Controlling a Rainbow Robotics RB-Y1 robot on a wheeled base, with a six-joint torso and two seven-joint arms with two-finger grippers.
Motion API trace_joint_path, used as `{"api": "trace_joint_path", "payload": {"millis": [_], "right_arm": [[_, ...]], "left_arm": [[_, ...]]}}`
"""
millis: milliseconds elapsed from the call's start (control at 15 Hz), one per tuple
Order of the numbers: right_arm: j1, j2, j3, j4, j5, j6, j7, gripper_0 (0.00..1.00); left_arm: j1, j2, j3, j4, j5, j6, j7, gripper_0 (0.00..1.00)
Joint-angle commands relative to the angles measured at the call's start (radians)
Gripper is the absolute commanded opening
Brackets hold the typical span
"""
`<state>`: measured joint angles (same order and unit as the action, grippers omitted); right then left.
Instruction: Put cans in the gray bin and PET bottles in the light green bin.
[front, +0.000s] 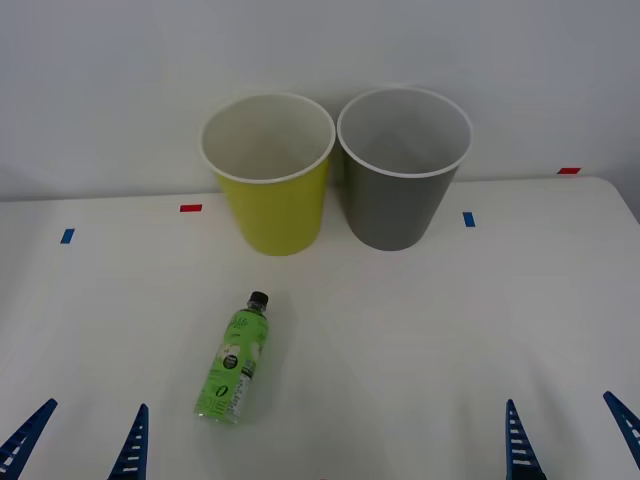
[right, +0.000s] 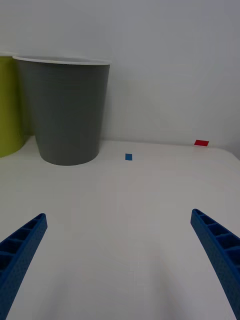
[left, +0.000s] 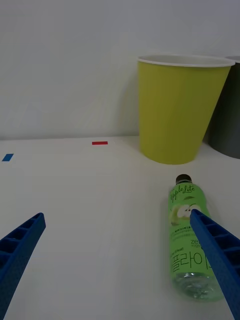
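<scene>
A small PET bottle (front: 236, 359) (left: 190, 230) with a bright green label and black cap lies on its side on the white table, cap pointing toward the bins. Behind it stands the light green bin (front: 270, 175) (left: 177, 107), with the gray bin (front: 402, 168) (right: 65, 110) right beside it. My left gripper (front: 85, 445) (left: 117, 265) is open at the near left edge, just left of the bottle. At the near right edge my right gripper (front: 570, 440) (right: 117, 265) is open with nothing between its fingers. No cans are in view.
Small blue tape marks (front: 67, 236) (front: 468, 219) and red tape marks (front: 190, 208) (front: 568, 171) are stuck on the table. A plain white wall rises behind the bins.
</scene>
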<state>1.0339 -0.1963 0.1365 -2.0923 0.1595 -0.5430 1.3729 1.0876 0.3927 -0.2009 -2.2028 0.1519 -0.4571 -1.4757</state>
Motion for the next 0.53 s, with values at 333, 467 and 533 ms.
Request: {"api": "trace_joint_path", "payload": {"millis": [333,467,533], "right_arm": [[0.000,0.000,0.000,0.000,0.000,0.000,0.000,1.00],[0.000,0.000,0.000,0.000,0.000,0.000,0.000,1.00],[0.000,0.000,0.000,0.000,0.000,0.000,0.000,1.00]], "left_arm": [[0.000,0.000,0.000,0.000,0.000,0.000,0.000,1.00],[0.000,0.000,0.000,0.000,0.000,0.000,0.000,1.00],[0.000,0.000,0.000,0.000,0.000,0.000,0.000,1.00]]}}
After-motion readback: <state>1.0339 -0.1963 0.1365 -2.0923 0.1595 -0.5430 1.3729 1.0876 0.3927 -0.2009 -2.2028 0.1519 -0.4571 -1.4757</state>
